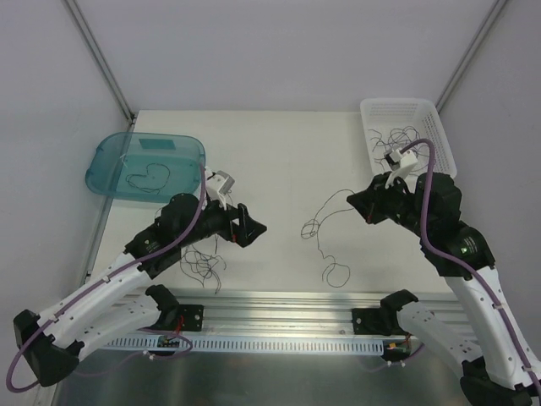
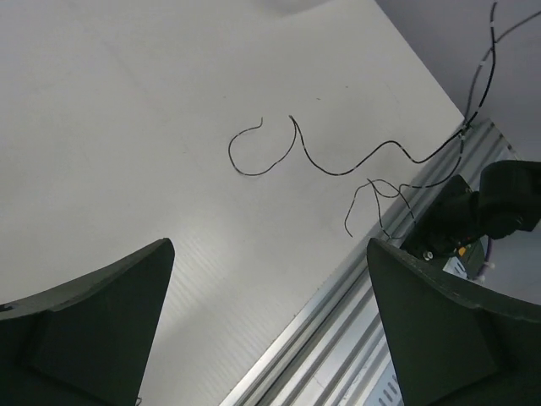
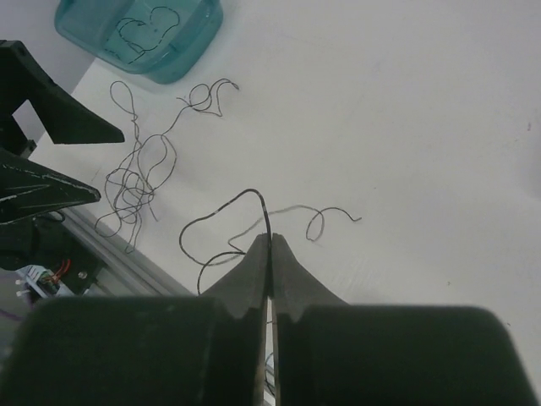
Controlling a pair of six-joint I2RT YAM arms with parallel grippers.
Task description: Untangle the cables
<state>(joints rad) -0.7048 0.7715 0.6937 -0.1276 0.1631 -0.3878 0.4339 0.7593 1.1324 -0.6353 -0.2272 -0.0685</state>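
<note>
right gripper [image 3: 269,244] clenched — jaws pressed flat together on a single cable [image 3: 251,193], which arcs out of the tips and trails in loose curls across the white table [image 3: 406,127] between the two arms. left gripper [image 2: 270,249] released, jaws spread wide with nothing between them, held above the table surface. the remaining cables [image 1: 203,264] lie in a tangled clump under the left arm, near the front rail. one further strand lies curled in the teal tray [image 1: 101,173] at far left — several more in the white basket [image 1: 401,103] at far right.
</note>
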